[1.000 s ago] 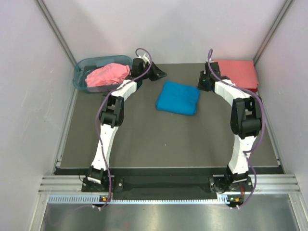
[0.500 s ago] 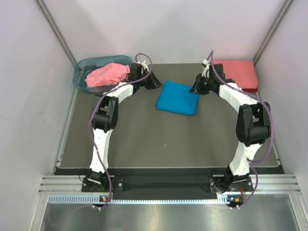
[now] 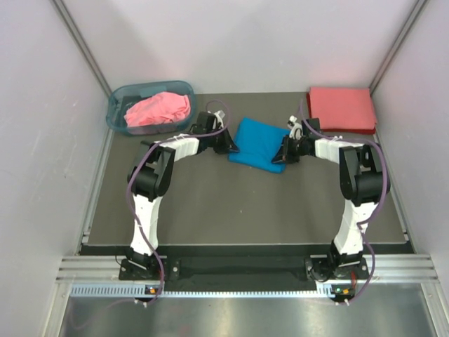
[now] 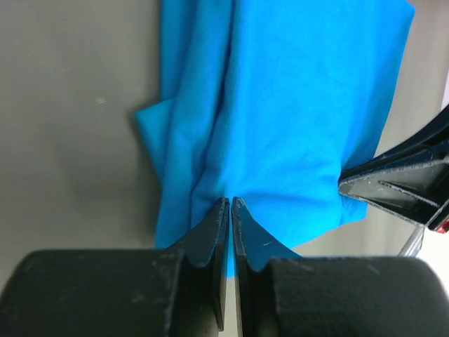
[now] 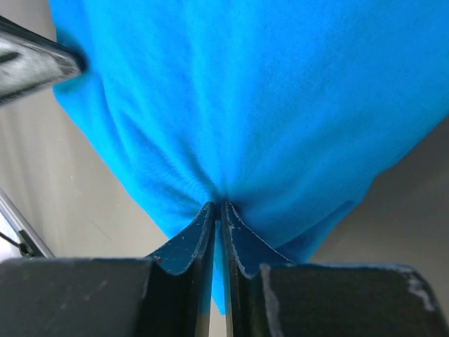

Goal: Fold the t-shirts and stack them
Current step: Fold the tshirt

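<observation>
Since a sec ago both arms swung in from the back of the tabletop (image 3: pixel 245 203): left arm (image 3: pixel 184 144) & right arm (image 3: pixel 330 149) now flank the blue t-shirt (image 3: pixel 258 139), centre-top of the overhead view. Left jaws are shut & pressing on its left edge, right jaws on its right edge; wrist views show cloth under each. Pink t-shirt (image 3: pixel 158 109) sits in the basket (image 3: pixel 114 112), upper left; coral-red t-shirt (image 3: pixel 342 109) lies flat, upper right. Blue looks folded & pressed down, prob. being smoothed on the tabletop.
</observation>
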Robot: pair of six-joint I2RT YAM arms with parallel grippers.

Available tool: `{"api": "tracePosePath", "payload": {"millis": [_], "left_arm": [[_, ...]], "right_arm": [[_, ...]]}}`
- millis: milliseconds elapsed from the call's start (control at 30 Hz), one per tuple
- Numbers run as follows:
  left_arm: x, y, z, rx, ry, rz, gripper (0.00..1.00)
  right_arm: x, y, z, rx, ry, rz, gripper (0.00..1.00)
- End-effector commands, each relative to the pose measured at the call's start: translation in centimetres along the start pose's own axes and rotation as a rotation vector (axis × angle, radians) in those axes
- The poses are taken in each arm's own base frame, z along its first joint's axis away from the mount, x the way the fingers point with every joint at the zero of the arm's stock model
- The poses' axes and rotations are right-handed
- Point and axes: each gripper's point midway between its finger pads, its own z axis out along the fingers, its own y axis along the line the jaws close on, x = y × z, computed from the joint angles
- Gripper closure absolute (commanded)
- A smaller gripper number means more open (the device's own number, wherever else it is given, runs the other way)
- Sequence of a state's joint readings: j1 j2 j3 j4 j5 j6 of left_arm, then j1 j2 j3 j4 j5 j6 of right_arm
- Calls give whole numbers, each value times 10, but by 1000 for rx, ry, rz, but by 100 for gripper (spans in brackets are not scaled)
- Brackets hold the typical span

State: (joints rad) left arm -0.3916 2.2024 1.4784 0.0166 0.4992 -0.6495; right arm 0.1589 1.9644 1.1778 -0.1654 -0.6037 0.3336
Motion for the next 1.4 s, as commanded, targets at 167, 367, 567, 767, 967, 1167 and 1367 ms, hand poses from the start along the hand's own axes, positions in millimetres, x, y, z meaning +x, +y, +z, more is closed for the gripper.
{"api": "tracePosePath", "payload": {"millis": [167,367,567,767,967,1167,1367], "left_arm": [[-46,-59,-38,57,-64,53,89],[-14,-68,-10,116,25,57,88],[21,12,-2,-136,75,-60,88],[13,47,-26,-304,27,-101,88],[-38,-20,-47,-106,-79,22,83],[-73,-78,-26,208,-41,110,83],[-74,-70,13,309,-20,85,84]], "right_arm": [[-36,49,-30,-104,-84,-113,87],[-16,46,-19,-165,-41,-87,82],[11,-8,-13,-109,-17,-8,83],[4,-17,-29,-72,-37,-7,78],[-20,8,-63,-40,-129,-26,67],[-49,-6,-64,42,-202,3,69],[-64,-27,-36,45,-192,35,71]]}}
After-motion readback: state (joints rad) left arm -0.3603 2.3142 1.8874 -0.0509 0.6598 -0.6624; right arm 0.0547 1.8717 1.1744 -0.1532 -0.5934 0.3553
